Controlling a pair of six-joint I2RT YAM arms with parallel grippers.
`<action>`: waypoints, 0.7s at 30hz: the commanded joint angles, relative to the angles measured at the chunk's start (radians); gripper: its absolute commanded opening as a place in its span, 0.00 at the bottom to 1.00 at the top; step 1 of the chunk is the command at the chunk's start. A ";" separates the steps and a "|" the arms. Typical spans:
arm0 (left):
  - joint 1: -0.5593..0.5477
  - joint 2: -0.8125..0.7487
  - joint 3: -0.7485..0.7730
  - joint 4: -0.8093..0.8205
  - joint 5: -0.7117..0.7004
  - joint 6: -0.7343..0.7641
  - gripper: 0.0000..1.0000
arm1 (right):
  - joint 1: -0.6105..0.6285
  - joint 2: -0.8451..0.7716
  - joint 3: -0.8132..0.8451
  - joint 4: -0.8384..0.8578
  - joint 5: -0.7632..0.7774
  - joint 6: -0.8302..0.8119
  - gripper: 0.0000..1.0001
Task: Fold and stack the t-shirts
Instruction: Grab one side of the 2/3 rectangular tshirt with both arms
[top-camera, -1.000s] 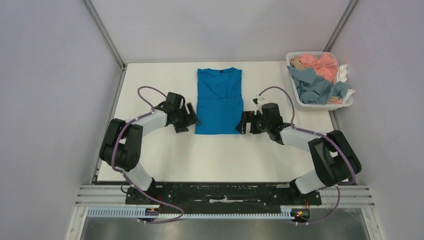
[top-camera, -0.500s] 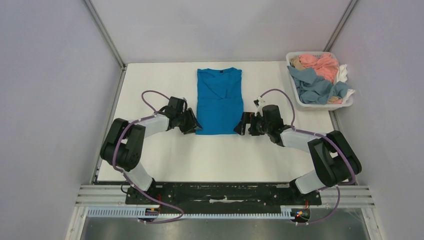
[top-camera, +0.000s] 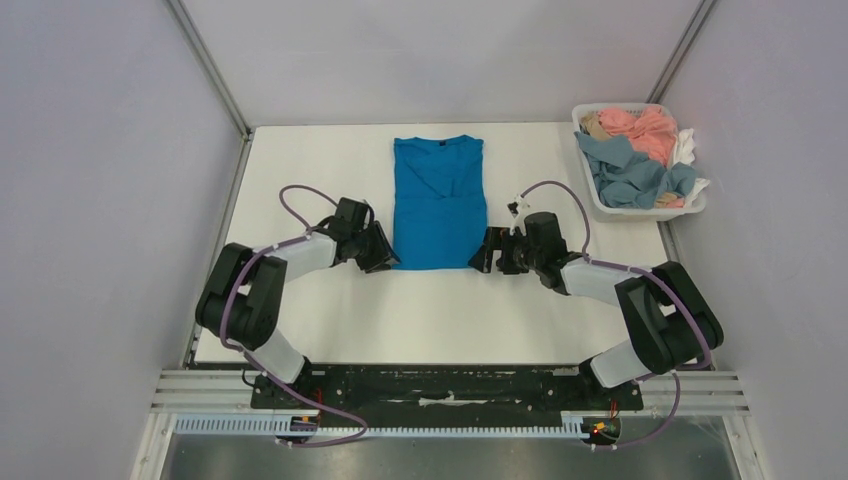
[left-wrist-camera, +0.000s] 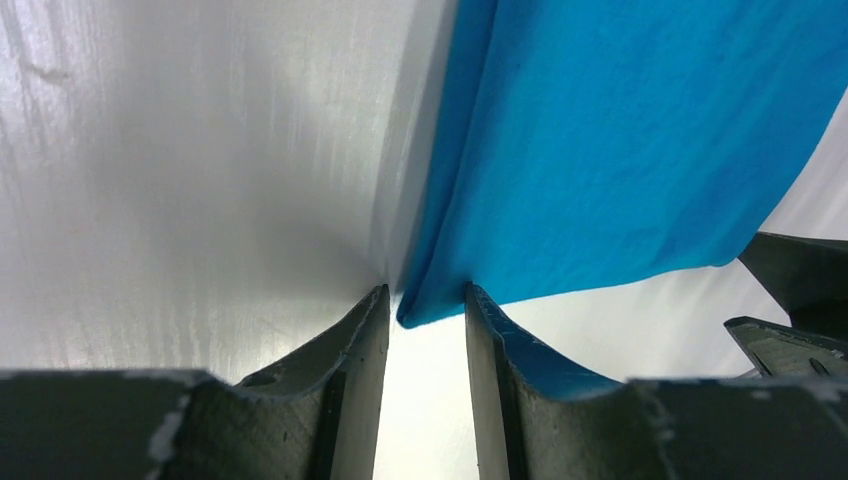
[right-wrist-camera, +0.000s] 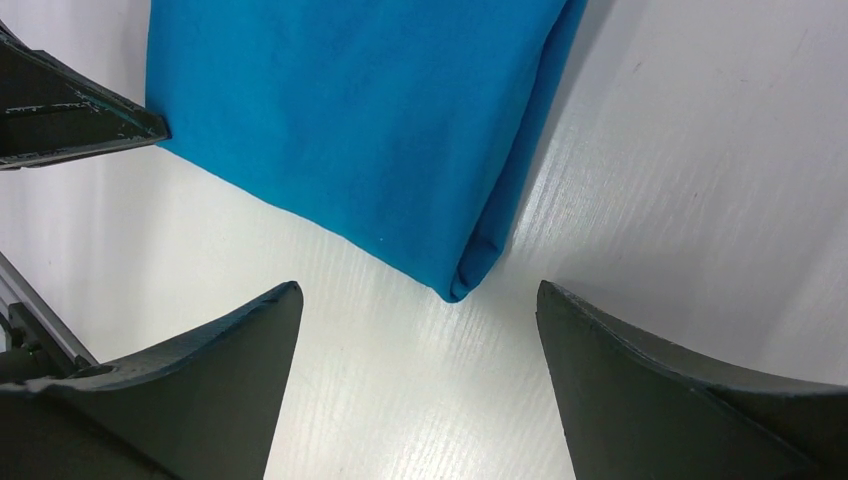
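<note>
A blue t-shirt (top-camera: 438, 200) lies folded lengthwise into a long strip on the white table (top-camera: 430, 310), collar at the far end. My left gripper (top-camera: 388, 258) is at the shirt's near left corner. In the left wrist view the jaws (left-wrist-camera: 427, 300) stand narrowly apart, with that corner of the shirt (left-wrist-camera: 620, 150) between the fingertips, unpinched. My right gripper (top-camera: 480, 255) is at the near right corner. In the right wrist view it (right-wrist-camera: 418, 290) is wide open, and the shirt's corner (right-wrist-camera: 350, 120) lies just ahead of the tips.
A white basket (top-camera: 640, 207) with several crumpled garments (top-camera: 640, 150) stands at the back right corner of the table. Grey walls close in on the left, back and right. Each wrist view shows the other gripper's fingers at the shirt's opposite corner.
Both grippers have slid a little nearer to me along the shirt's sides, ending at its near corners. The shirt has not moved.
</note>
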 joint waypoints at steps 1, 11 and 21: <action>-0.012 0.003 -0.050 -0.133 -0.086 -0.007 0.41 | 0.009 -0.005 -0.001 0.002 -0.009 0.008 0.88; -0.020 0.107 -0.016 -0.049 -0.044 -0.030 0.21 | 0.022 0.085 0.038 0.010 0.007 0.005 0.74; -0.019 0.136 -0.011 -0.042 -0.078 -0.025 0.02 | 0.025 0.125 0.054 -0.025 0.072 -0.008 0.41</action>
